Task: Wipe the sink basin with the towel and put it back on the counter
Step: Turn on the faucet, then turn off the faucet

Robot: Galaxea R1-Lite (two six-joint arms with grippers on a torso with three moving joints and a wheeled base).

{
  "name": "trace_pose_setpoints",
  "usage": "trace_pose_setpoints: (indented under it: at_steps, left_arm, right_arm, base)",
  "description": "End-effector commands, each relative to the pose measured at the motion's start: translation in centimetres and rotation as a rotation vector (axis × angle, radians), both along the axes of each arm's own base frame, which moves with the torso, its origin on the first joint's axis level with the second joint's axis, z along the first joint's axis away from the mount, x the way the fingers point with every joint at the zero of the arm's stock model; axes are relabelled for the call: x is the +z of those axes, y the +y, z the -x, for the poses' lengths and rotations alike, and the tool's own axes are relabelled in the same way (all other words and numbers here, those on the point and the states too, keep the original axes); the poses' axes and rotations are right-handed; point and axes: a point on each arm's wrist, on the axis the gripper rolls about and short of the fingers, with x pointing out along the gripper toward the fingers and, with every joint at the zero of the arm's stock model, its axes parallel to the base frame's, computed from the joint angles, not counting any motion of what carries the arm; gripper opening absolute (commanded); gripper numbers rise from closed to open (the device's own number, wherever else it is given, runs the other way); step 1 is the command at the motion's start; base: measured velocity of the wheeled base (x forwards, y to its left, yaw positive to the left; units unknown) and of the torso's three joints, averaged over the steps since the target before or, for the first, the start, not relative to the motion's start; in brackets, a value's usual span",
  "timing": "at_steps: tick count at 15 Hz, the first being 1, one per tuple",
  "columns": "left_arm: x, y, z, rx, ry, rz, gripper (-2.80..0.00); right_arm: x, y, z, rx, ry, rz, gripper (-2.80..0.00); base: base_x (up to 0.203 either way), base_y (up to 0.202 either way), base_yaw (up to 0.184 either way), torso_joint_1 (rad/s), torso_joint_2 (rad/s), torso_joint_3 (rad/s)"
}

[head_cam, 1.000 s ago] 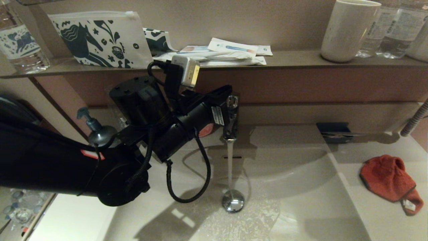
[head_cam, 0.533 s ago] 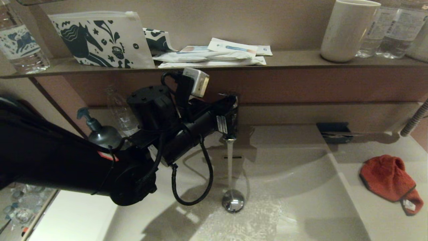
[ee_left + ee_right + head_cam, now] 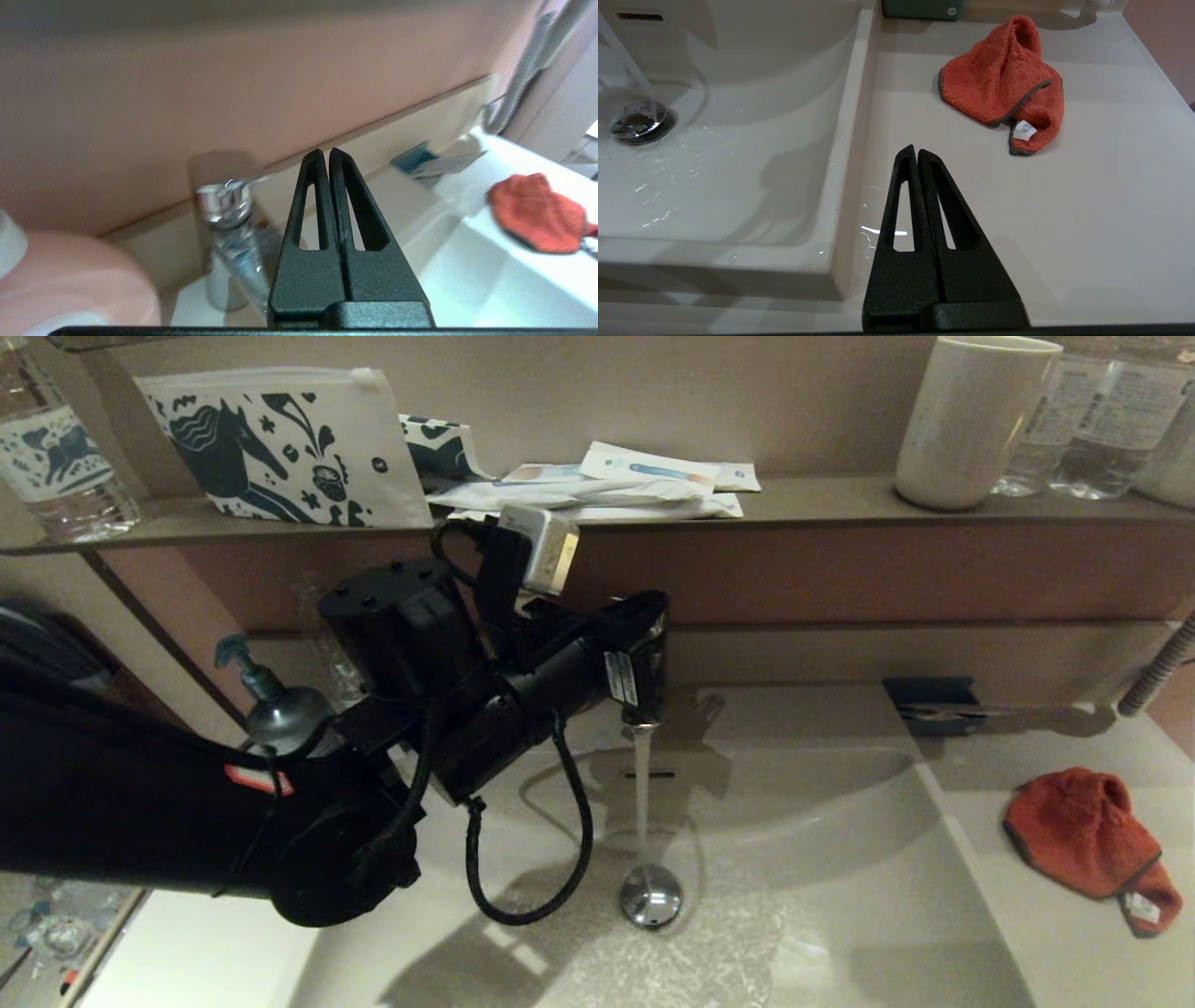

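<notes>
The towel point(image 3: 1083, 835) lies crumpled on the bench point(image 3: 1055, 933), on the strip to the right of the sink basin point(image 3: 840, 859) and toward its back edge, with its white tag turned to the front. Nothing touches it, so I judge the wiping has not begun.

My left gripper point(image 3: 325, 156) is up at the back edge of the sink basin, beside the chrome tap point(image 3: 224, 205). Its 2 fingers are pressed together with nothing between them, and the tips sit just beside the tap's top. Water runs from the spout in a thin stream onto the drain plug point(image 3: 651, 896), and the floor of the sink basin around it is wet. I judge that my closed fingers are there to nudge the tap lever rather than grasp it, since a closed tip makes a stiff pusher; whether they actually touch the tap I cannot tell.

My right gripper point(image 3: 916, 154) hangs over the front of the bench, just right of the sink basin's rim, near the towel but apart from it. Its fingers are also closed on nothing. It would have to open before it could take the cloth.

A dark blue packet point(image 3: 934, 702) sits at the bench's back edge, behind the towel, clear of the reach.
</notes>
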Motion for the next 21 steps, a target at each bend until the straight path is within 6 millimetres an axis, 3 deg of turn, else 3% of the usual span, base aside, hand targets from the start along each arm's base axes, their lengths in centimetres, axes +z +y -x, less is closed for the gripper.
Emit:
trace_pose_setpoints:
  at_steps: [1, 3, 7, 11, 16, 21]
  left_arm:
    - [0.9, 0.3, 0.3, 0.000, -0.018, 0.014, -2.80]
    - [1.0, 0.4, -0.3, 0.016, -0.011, 0.008, -2.80]
    - [0.4, 1.3, -3.6, 0.074, -0.008, -0.008, -2.80]
    - [-0.6, 2.5, -5.1, 0.101, 0.008, -0.031, -2.80]
    - [-1.7, 2.4, -4.4, 0.086, 0.010, -0.084, -2.80]
    - [-2.9, 1.9, -2.2, 0.045, 0.029, -0.107, -2.80]
  right_arm:
    - [0.0, 0.0, 0.0, 0.001, -0.002, 0.001, -2.80]
    - [0.0, 0.0, 0.0, 0.001, -0.002, 0.001, -2.80]
    - [0.0, 0.0, 0.0, 0.001, 0.000, 0.001, -2.80]
    - [0.0, 0.0, 0.0, 0.001, 0.000, 0.001, -2.80]
    - [0.0, 0.0, 0.0, 0.001, 0.000, 0.001, -2.80]
    - [0.0, 0.0, 0.0, 0.001, 0.000, 0.001, -2.80]
  base:
    - [0.000, 0.000, 0.000, 0.000, 0.00, 0.000]
    - [0.000, 0.000, 0.000, 0.000, 0.00, 0.000]
    - [0.000, 0.000, 0.000, 0.000, 0.00, 0.000]
    - [0.000, 0.000, 0.000, 0.000, 0.00, 0.000]
    - [0.000, 0.000, 0.000, 0.000, 0.00, 0.000]
    - [0.000, 0.000, 0.000, 0.000, 0.00, 0.000]
